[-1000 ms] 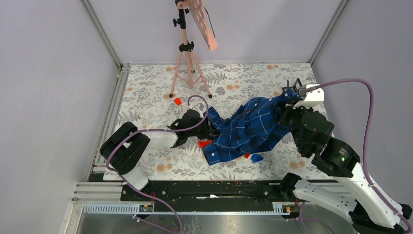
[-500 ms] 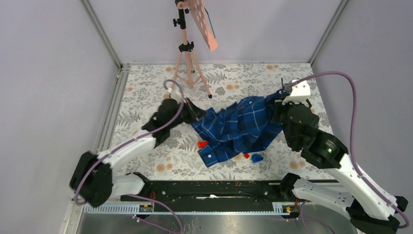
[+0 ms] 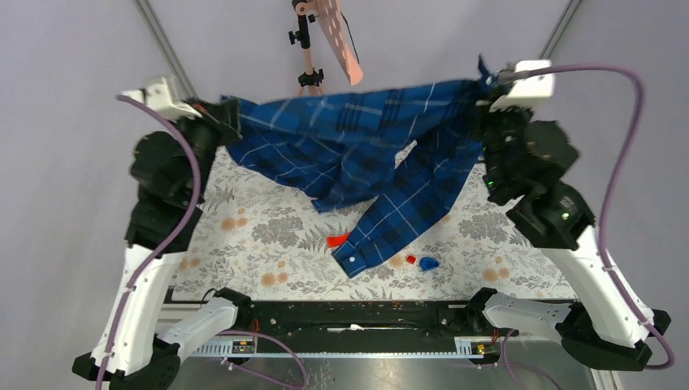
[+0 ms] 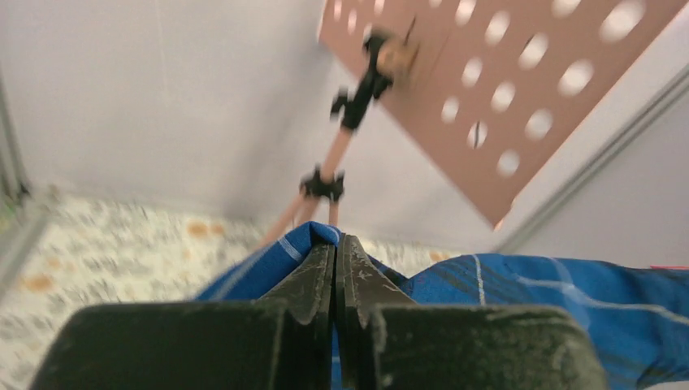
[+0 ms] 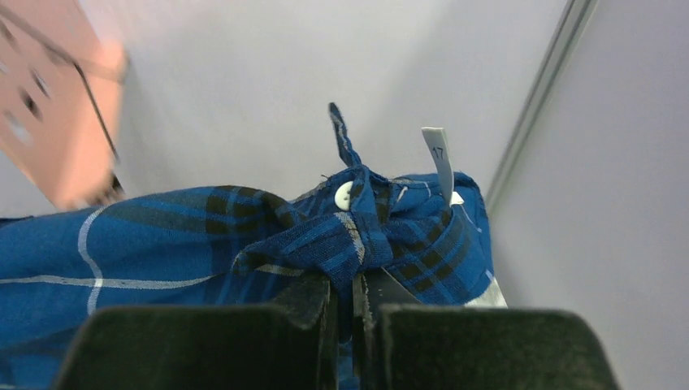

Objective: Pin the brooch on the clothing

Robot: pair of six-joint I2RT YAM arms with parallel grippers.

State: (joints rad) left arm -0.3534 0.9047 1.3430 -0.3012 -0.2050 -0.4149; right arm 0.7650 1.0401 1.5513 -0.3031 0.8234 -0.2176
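Note:
The dark-blue plaid shirt [image 3: 357,146] hangs stretched in the air between my two grippers, and its lower end [image 3: 366,244] rests on the table. My left gripper [image 3: 227,112] is shut on one edge of the shirt at the upper left; the left wrist view shows its jaws [image 4: 335,244] pinched on a blue fold [image 4: 301,240]. My right gripper [image 3: 486,88] is shut on bunched shirt fabric [image 5: 357,223] with a white button [image 5: 344,195] and a white label [image 5: 439,154]. A small blue piece [image 3: 428,263] and a small red piece [image 3: 411,259] lie on the table; I cannot tell which is the brooch.
A pink tripod stand [image 3: 307,49] with a perforated pink plate [image 3: 337,36] stands at the back, just behind the raised shirt; the plate also shows in the left wrist view [image 4: 487,97]. A red piece [image 3: 337,240] lies by the shirt's low end. Grey walls close in on both sides.
Both arms have risen and spread apart, lifting the shirt off the table and stretching it wide. The left arm swung up to the far left with the shirt's edge.

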